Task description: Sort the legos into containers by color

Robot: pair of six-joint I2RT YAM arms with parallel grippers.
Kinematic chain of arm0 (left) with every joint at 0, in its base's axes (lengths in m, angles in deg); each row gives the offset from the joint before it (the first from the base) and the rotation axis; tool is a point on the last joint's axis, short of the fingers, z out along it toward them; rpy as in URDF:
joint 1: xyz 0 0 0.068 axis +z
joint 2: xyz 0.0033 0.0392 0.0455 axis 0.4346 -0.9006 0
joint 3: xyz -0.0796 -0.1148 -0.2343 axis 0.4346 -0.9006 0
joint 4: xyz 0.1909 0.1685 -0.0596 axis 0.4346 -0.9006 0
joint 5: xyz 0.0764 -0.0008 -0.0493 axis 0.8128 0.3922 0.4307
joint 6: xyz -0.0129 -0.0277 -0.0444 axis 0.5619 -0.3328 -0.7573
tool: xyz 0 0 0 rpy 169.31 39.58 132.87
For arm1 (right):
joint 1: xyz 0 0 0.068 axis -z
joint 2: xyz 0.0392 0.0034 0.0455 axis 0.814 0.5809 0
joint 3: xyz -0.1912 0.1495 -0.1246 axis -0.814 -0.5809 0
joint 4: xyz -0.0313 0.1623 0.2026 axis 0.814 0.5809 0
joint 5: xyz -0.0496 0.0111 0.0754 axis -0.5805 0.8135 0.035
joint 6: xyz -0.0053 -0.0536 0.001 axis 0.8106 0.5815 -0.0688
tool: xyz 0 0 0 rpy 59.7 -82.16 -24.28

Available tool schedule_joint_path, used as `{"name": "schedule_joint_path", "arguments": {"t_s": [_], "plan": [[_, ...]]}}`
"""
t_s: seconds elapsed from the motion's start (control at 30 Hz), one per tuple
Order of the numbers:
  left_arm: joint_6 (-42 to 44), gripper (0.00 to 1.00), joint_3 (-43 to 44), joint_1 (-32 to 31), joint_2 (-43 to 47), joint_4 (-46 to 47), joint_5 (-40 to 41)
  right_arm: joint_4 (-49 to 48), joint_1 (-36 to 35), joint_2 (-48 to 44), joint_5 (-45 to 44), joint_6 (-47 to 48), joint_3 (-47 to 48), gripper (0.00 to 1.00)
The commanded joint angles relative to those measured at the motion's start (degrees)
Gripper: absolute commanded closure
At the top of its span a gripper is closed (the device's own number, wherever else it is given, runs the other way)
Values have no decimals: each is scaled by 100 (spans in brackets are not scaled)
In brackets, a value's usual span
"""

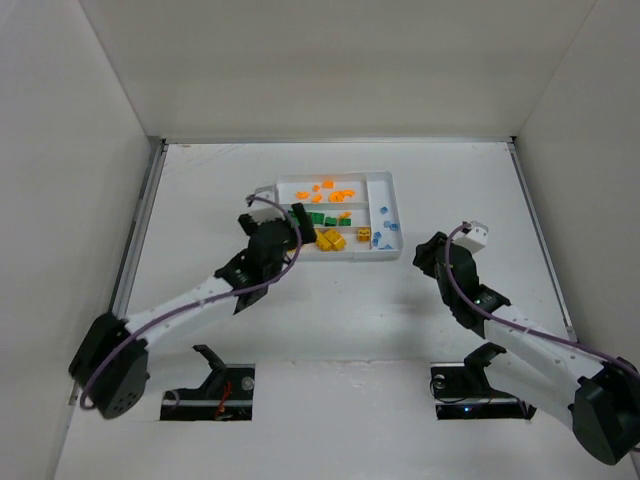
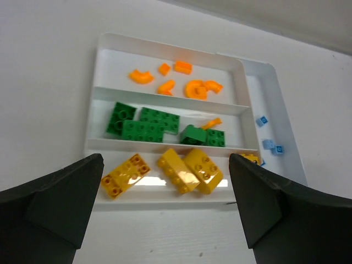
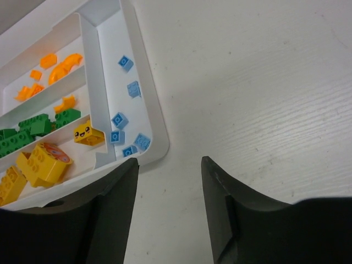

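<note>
The white tray (image 1: pixel 340 177) lies at the table's middle, with its containers (image 2: pixel 165 52) side by side. Orange legos (image 2: pixel 195 88) fill the far long section and green legos (image 2: pixel 144 125) the middle one, where one orange piece (image 2: pixel 212 122) also lies. Yellow legos (image 2: pixel 190 170) lie in the near section. Light blue legos (image 3: pixel 127 91) sit in the narrow crosswise section. My left gripper (image 2: pixel 166 160) is open just before the tray's near edge, nothing between its fingers (image 2: pixel 58 201). My right gripper (image 3: pixel 169 162) hangs open over bare table, right of the tray's corner.
White walls enclose the table on three sides (image 1: pixel 330 70). A yellow brick with a printed face (image 3: pixel 88 132) lies at the near section's right end. Bare table (image 3: pixel 264 99) stretches right of the tray. Both arm bases (image 1: pixel 215 385) sit at the near edge.
</note>
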Motion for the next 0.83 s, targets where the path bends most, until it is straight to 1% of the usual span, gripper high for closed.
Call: {"name": "schedule_joint_path", "arguments": {"t_s": [0.0, 0.1, 0.13, 0.17, 0.2, 0.3, 0.37, 0.47, 0.63, 0.8], "plan": [[-348, 0, -612, 285, 1128, -687, 479, -326, -26, 19, -110, 18, -9, 43], [-900, 0, -1200, 777, 2165, -1486, 322, -545, -8, 19, -127, 18, -123, 37], [-1085, 0, -1341, 952, 2438, -1784, 217, -633, 18, 11, -127, 26, -176, 33], [-1270, 0, -1465, 1145, 2702, -2118, 94, -712, 27, -24, -127, 35, -229, 20], [-1411, 0, -1553, 1321, 2896, -2417, -38, -774, 36, -59, -127, 44, -273, 0], [-1719, 0, -1799, 1831, 3292, -3051, -442, -897, 132, -77, -259, 53, -396, 0], [-1851, 0, -1905, 2078, 3451, -3237, -688, -933, 229, 10, -303, 53, -440, 0], [-1983, 0, -1853, 2281, 3469, -3422, -935, -1073, 334, 212, -303, 9, -493, 0], [-1869, 0, -1800, 2220, 3328, -3580, -1032, -1249, 405, 222, -224, -35, -607, 0], [-1790, 0, -1818, 1991, 3469, -3580, -962, -1240, 370, 344, -268, -53, -563, 0]]}}
